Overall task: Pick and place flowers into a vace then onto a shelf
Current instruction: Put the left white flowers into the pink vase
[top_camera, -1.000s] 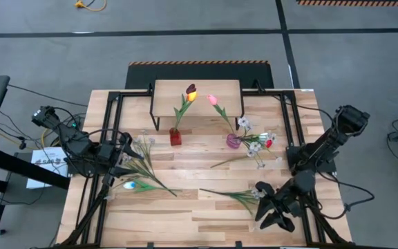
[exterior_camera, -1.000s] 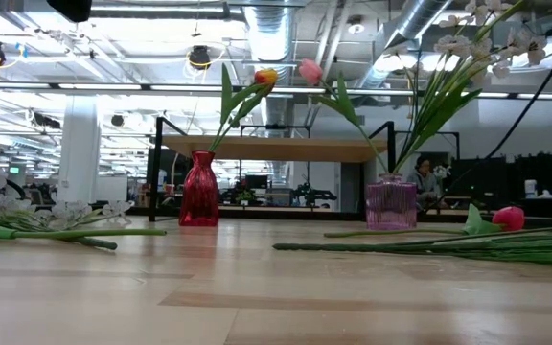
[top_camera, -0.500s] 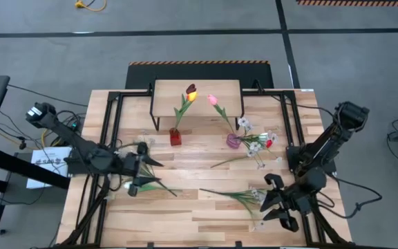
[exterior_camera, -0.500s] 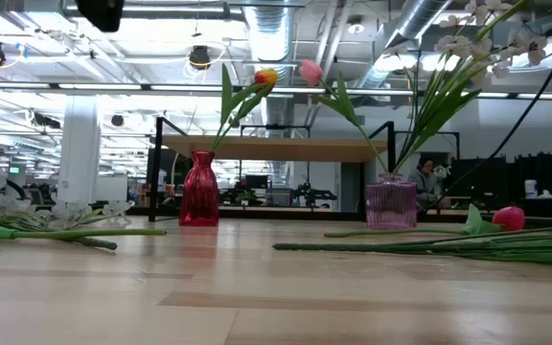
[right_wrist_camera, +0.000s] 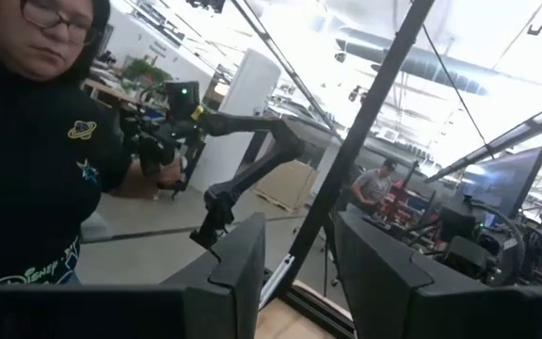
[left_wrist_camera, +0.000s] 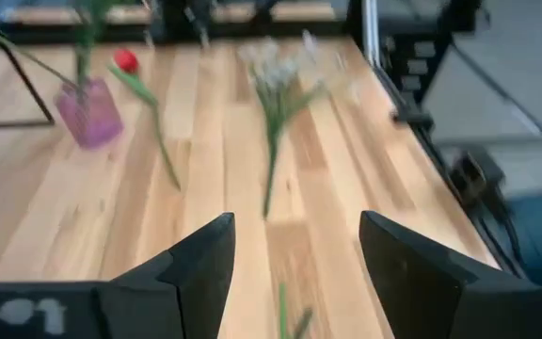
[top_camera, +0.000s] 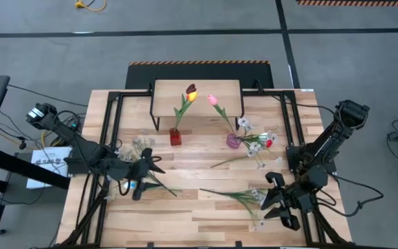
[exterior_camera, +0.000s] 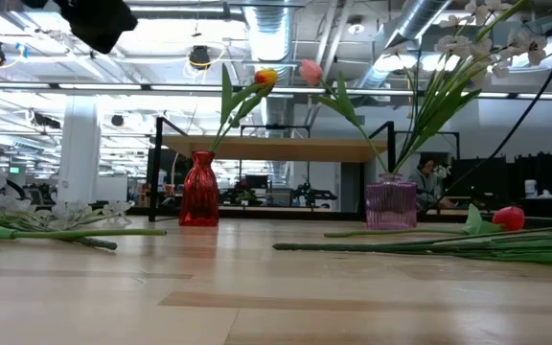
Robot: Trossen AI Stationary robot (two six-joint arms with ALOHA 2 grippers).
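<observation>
A red vase (top_camera: 175, 137) holds an orange and a dark tulip. A purple vase (top_camera: 233, 140) holds a pink tulip and white sprays. Both stand on the table in front of the shelf (top_camera: 197, 97). Loose flowers lie flat: white sprays (top_camera: 138, 147) at the left, a red tulip (top_camera: 269, 143) by the purple vase, and a white spray (top_camera: 253, 196) at the near right. My left gripper (top_camera: 146, 176) hangs open over the left flowers, facing right; its wrist view shows the purple vase (left_wrist_camera: 89, 113) and a spray (left_wrist_camera: 276, 80) ahead. My right gripper (top_camera: 276, 201) is open near the near-right spray.
Dark metal frame rails (top_camera: 113, 131) run along both sides of the slatted tabletop. A bare stretch of wood (top_camera: 199, 169) lies between the vases and the near flowers. A person in a black shirt (right_wrist_camera: 26, 141) shows in the right wrist view, beyond the table.
My left arm has swung out from the table's left edge toward the middle and the near edge, turning so that its open gripper now hangs over the left loose flowers. My right gripper has shifted slightly toward the right edge. The flowers and vases have stayed put.
</observation>
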